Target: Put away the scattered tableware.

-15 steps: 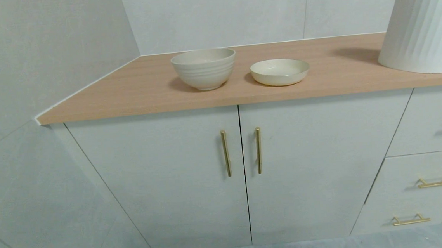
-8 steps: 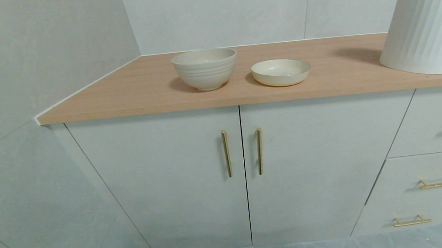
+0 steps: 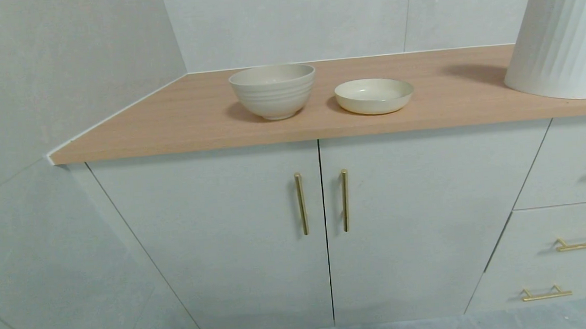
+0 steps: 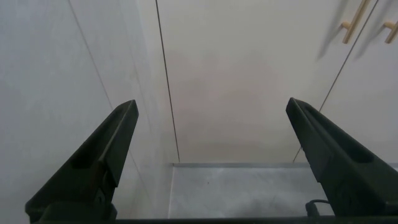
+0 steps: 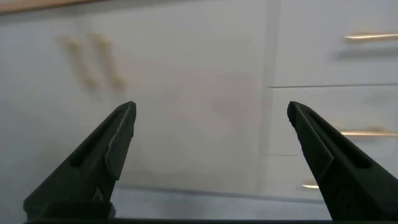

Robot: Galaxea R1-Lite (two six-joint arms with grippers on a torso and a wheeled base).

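Wood-grain table (image 3: 166, 127) runs across the upper half of the frame. Its L end is cut at an angle and its back edge meets the wall (image 3: 288, 20). Ribbed cream bowl (image 3: 273, 91) stands upright approx. centre frame, slightly left. Shallow cream dish (image 3: 374, 96) sits just right of it, near but not touching. Both are towards the front edge. Tall white fluted cylinder (image 3: 562, 32) stands at upper right, well apart from the dish, cut by the frame edge.
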